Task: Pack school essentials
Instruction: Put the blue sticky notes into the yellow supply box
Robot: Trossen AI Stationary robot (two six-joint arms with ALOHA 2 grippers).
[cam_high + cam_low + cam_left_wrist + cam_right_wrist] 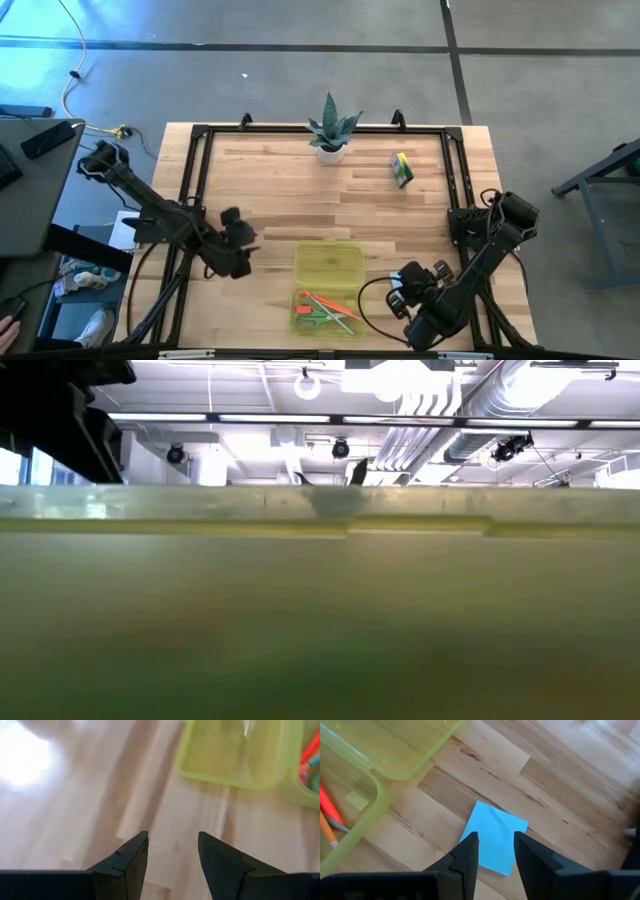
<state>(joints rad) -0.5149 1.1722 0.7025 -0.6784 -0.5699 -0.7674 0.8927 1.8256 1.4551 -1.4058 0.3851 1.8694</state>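
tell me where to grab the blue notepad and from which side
Judging by its pose, grip the notepad by two opposite edges, coming straight down from above. It lies flat on the table beside the yellow-green case, so only its thin edges offer a hold. The right gripper hangs open right over it.

The tabletop point(560, 785) is pale wood with smooth, visible grain. Ahead of the matt black right fingers point(468, 851) lies a flat blue paper notepad point(495, 837); beside them, a yellow-green case point(350, 790) (translucent, glossy plastic).
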